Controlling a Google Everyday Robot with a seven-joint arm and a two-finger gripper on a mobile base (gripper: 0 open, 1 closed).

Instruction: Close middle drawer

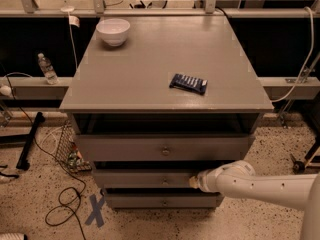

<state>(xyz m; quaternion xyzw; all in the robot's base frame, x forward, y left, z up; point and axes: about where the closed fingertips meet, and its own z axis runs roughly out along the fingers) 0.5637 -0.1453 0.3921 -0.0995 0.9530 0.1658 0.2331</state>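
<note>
A grey-painted wooden cabinet (150, 69) with three drawers is seen from above and in front, standing on a speckled floor. The middle drawer (140, 179), a wide grey wooden drawer with a narrow flat front and a tiny round knob (165, 181) at its centre, is found second from the top, and a dark gap above its front suggests that it is pulled partly out. Its long axis is laid left to right across the view, so the closing push is judged to run straight back into the cabinet, away from the camera. The gripper (193, 182), at the end of a white, rounded robot arm (260, 186) that is brought in from the lower right, is placed at the drawer front, just right of the knob and seemingly touching the wood. The drawer therefore lies directly ahead of the gripper, with most of its width to the left. The gripper is narrow, with its jaws shut. The drawer's inside is hidden in shadow under the taller-fronted top drawer (125, 148), and the lowest drawer (150, 201) is partly covered by the arm. A white ceramic bowl (113, 31) and a dark blue snack packet (188, 83) are set on the cabinet top.
</note>
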